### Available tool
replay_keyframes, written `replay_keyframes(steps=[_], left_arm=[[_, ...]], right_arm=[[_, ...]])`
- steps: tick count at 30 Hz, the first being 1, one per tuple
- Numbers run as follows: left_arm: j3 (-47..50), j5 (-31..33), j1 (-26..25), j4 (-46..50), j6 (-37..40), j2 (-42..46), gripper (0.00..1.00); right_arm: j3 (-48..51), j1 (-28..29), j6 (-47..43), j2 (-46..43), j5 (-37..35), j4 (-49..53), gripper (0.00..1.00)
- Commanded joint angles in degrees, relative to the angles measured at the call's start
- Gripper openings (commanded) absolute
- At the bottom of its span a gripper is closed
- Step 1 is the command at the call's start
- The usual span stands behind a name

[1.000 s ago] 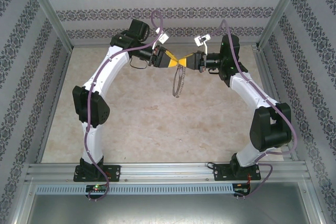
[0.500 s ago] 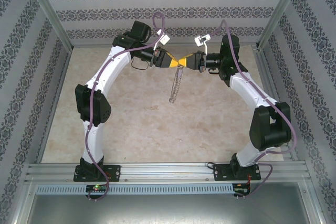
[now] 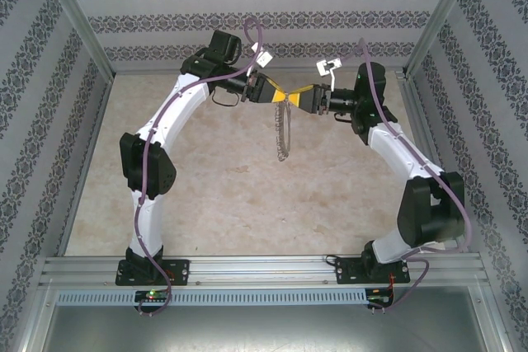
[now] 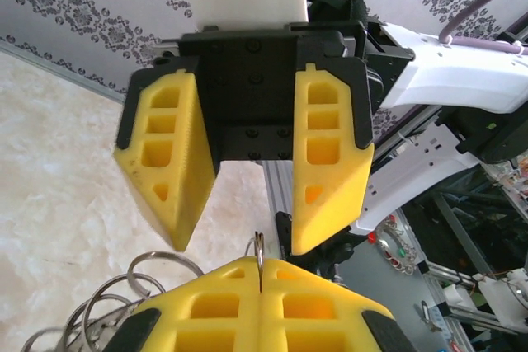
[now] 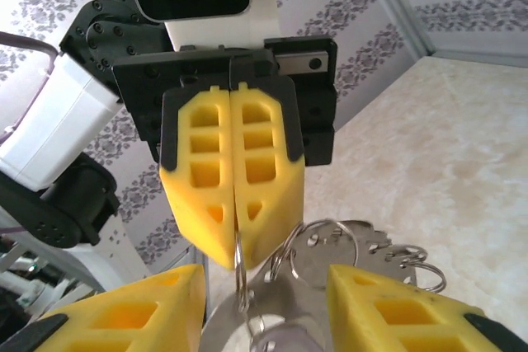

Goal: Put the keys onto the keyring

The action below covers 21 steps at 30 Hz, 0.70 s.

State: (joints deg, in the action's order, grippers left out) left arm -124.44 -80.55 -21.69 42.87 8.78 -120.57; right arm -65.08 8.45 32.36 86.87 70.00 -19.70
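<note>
Your left fingers (image 5: 202, 187) are pressed fully together, and the thin wire of the keyring (image 3: 282, 138) is pinched in the seam between them. From that grip the hoop hangs edge-on in the air above the desk (image 3: 231, 195), well clear of its surface. Your right fingers (image 4: 330, 162) face the left ones tip to tip and stand partly apart, holding nothing. The hoop's wire passes through the gap between them, and you can't tell whether either pad brushes it. The small wire loops (image 5: 408, 257) fringing the rim bunch just beside the right fingers, hanging off the hoop below the left grip.
</note>
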Motion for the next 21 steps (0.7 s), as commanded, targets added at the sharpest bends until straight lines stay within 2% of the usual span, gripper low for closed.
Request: replay_keyframes(steps=[1,8,16,18,21], left_arm=[[1.3,0.01,-0.26,-7.99,-5.0,3.95,0.0],[3.17,0.56,-0.36,-14.41,-9.77,5.34,0.0],[3.24,0.14,-0.7,-15.01,-10.18,5.7,0.0],[3.28,-0.26,-0.72,-15.02,-10.02,5.74,0.0],[3.24,-0.5,-0.82,-15.01,-10.01,5.75,0.0]], right_arm=[[3.35,-0.11,-0.84,-4.02,-4.43,-3.49,0.44],[7.37,0.03,-0.31,-7.37,-6.89,-5.56,0.41],[6.74,0.9,-0.02,-6.73,-7.31,-6.2,0.33],[6.56,0.99,-0.17,-6.64,-7.61,-6.17,0.34],[6.26,1.04,-0.41,-6.71,-8.76,-6.11,0.41]])
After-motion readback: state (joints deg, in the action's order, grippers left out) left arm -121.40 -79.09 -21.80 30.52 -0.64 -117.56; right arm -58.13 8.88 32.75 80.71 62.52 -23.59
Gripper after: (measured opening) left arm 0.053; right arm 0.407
